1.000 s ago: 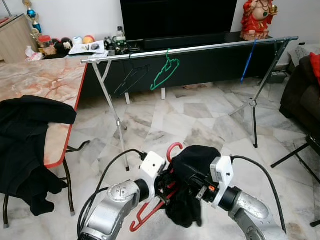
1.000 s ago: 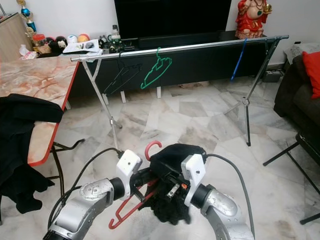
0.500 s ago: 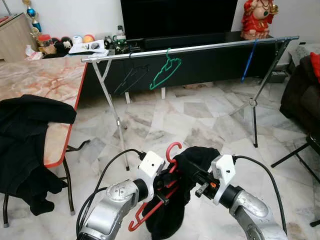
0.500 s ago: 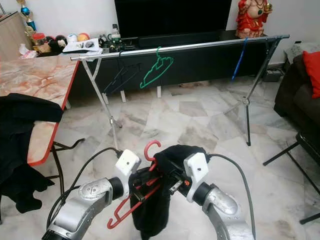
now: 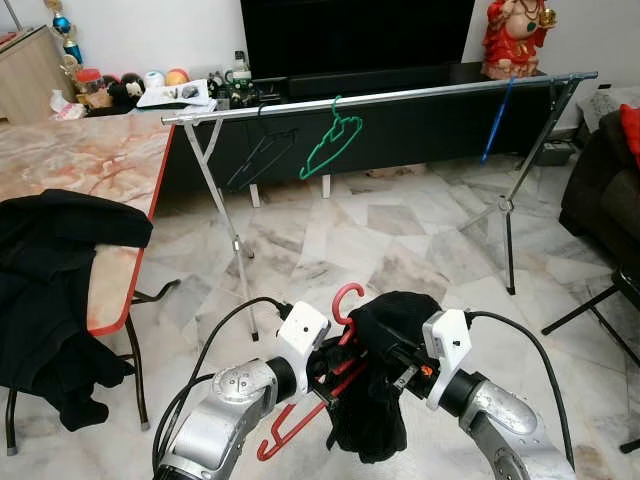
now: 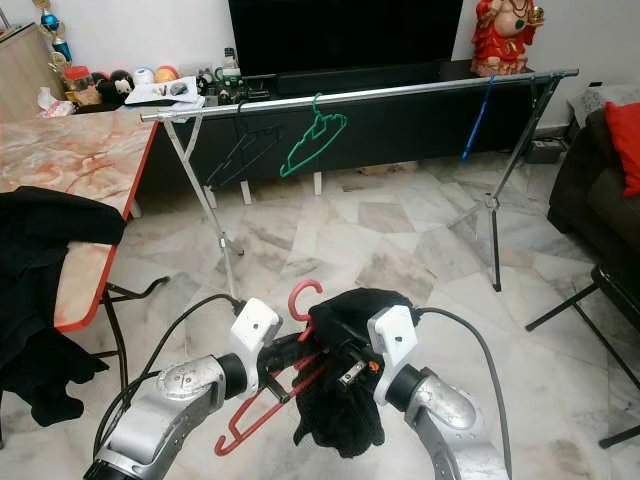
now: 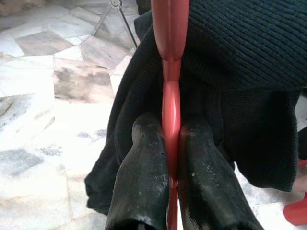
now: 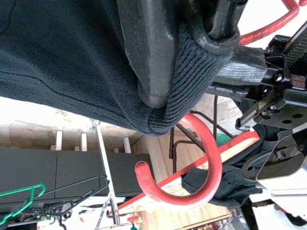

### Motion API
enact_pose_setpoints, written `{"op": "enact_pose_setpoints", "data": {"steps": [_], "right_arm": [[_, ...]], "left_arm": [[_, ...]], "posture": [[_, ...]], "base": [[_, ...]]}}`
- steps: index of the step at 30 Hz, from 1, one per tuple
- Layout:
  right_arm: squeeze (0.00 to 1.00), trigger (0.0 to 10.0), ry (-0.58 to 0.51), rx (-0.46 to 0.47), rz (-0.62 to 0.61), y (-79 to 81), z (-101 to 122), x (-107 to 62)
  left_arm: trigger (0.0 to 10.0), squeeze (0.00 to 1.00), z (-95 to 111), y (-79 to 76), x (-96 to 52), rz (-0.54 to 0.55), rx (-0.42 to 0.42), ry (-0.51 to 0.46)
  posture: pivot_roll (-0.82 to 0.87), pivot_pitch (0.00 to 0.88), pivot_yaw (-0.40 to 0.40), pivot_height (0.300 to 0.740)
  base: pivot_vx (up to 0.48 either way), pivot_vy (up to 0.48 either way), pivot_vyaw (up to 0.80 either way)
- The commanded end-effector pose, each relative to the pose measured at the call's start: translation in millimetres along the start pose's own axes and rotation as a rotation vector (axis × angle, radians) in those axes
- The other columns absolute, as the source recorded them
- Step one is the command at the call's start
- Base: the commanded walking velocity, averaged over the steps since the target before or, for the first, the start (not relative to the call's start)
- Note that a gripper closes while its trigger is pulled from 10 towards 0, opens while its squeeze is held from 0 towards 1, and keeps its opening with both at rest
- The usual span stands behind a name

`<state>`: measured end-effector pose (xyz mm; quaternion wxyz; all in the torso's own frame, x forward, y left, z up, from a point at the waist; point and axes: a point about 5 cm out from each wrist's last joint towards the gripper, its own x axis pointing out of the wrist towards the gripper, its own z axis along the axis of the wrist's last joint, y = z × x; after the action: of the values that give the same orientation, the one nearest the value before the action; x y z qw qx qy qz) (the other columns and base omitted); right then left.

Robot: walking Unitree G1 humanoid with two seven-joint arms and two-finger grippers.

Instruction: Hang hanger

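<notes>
Marble floor tiles (image 5: 400,240) spread below my arms. Low before me, my left gripper (image 7: 165,158) is clamped on the red hanger (image 5: 300,420), its hook (image 5: 347,297) upright. A black garment (image 5: 375,400) drapes over it, pinched by my right gripper (image 8: 192,57). Beyond stands a metal clothes rail (image 5: 400,97) holding a green hanger (image 5: 330,145).

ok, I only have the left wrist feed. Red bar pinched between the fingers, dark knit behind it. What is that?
Observer: A red hanger; the left tool is shut on its bar.
Operator: And the knit?
Observer: A black garment draped over the hanger; the right tool grips its ribbed edge.
Operator: Rail in sight?
Observer: Yes, a metal rail stands ahead across the floor, with a green hanger on it.
</notes>
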<state>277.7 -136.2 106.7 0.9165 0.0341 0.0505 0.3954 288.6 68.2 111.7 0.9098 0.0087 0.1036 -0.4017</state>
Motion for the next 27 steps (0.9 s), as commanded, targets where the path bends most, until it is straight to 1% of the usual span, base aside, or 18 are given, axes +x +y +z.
{"op": "enact_pose_setpoints", "data": {"steps": [1, 7, 8, 9, 11, 12, 13, 14, 15, 16, 17, 18, 27], "right_arm": [[0.44, 10.0, -0.006, -0.023, 0.016, 1.6, 3.3, 1.2], [0.45, 10.0, 0.007, -0.031, 0.017, 1.3, 1.5, 1.1], [0.46, 10.0, 0.008, -0.031, 0.015, 1.1, 1.2, 1.1], [0.52, 10.0, 0.009, -0.031, 0.014, 1.1, 1.0, 1.1], [0.54, 10.0, 0.010, -0.029, 0.014, 1.3, 0.7, 0.9], [0.57, 10.0, 0.011, -0.029, 0.013, 1.4, 0.2, 1.0], [0.68, 10.0, 0.014, -0.029, 0.012, 1.4, -0.5, 1.2], [0.68, 10.0, 0.015, -0.029, 0.011, 1.3, -0.8, 1.3], [0.74, 10.0, 0.016, -0.029, 0.011, 1.3, -0.9, 1.4], [0.82, 10.0, 0.017, -0.030, 0.011, 1.2, -0.8, 1.4], [0.99, 10.0, 0.017, -0.030, 0.010, 1.2, -0.8, 1.5], [1.00, 10.0, 0.017, -0.031, 0.010, 1.0, -0.5, 1.6], [1.00, 10.0, 0.023, -0.036, 0.016, 2.0, -0.8, 0.9]], "left_arm": [[10.0, 0.00, 7.7, 2.4, -0.9, 0.002, 0.003, -0.046], [10.0, 0.00, 10.0, 2.1, 0.4, 0.004, -0.005, -0.070], [10.0, 0.00, 11.2, 2.1, 0.4, 0.006, -0.010, -0.081], [10.0, 0.00, 12.6, 2.1, 0.3, 0.009, -0.019, -0.094], [10.0, 0.00, 15.2, 2.3, 0.0, 0.013, -0.030, -0.114], [10.0, 0.00, 15.7, 2.5, -0.1, 0.015, -0.031, -0.119], [10.0, 0.00, 16.5, 2.9, 0.0, 0.018, -0.033, -0.124], [10.0, 0.00, 16.7, 3.0, 0.1, 0.018, -0.033, -0.125], [10.0, 0.00, 17.0, 3.0, 0.2, 0.018, -0.033, -0.127], [10.0, 0.00, 17.1, 3.0, 0.3, 0.018, -0.034, -0.128], [10.0, 0.00, 17.2, 2.9, 0.3, 0.018, -0.034, -0.129], [10.0, 0.00, 17.2, 2.6, 0.4, 0.018, -0.035, -0.130], [10.0, 0.00, 17.0, 2.0, 1.4, 0.023, -0.045, -0.140]], "posture": [[0.07, 0.076, 0.045, 0.740], [0.06, 0.066, 0.044, 0.740], [0.06, 0.066, 0.044, 0.740], [0.06, 0.066, 0.044, 0.740], [0.06, 0.066, 0.044, 0.740], [0.06, 0.066, 0.044, 0.740], [0.06, 0.066, 0.044, 0.740], [0.06, 0.066, 0.044, 0.740], [0.06, 0.066, 0.044, 0.740], [0.06, 0.066, 0.044, 0.740], [0.06, 0.064, 0.042, 0.740], [0.06, 0.064, 0.042, 0.740], [0.06, 0.067, 0.041, 0.740]], "base": [[0.000, 0.000, 0.00], [0.000, 0.000, 0.00], [0.000, 0.000, 0.00], [0.000, 0.000, 0.00], [0.000, 0.000, 0.00], [0.000, 0.000, 0.00], [0.000, 0.000, 0.00], [0.000, 0.000, 0.00], [0.000, 0.000, 0.00], [0.000, 0.000, 0.00], [0.000, 0.000, 0.00], [0.000, 0.000, 0.00], [0.000, 0.000, 0.00]]}}
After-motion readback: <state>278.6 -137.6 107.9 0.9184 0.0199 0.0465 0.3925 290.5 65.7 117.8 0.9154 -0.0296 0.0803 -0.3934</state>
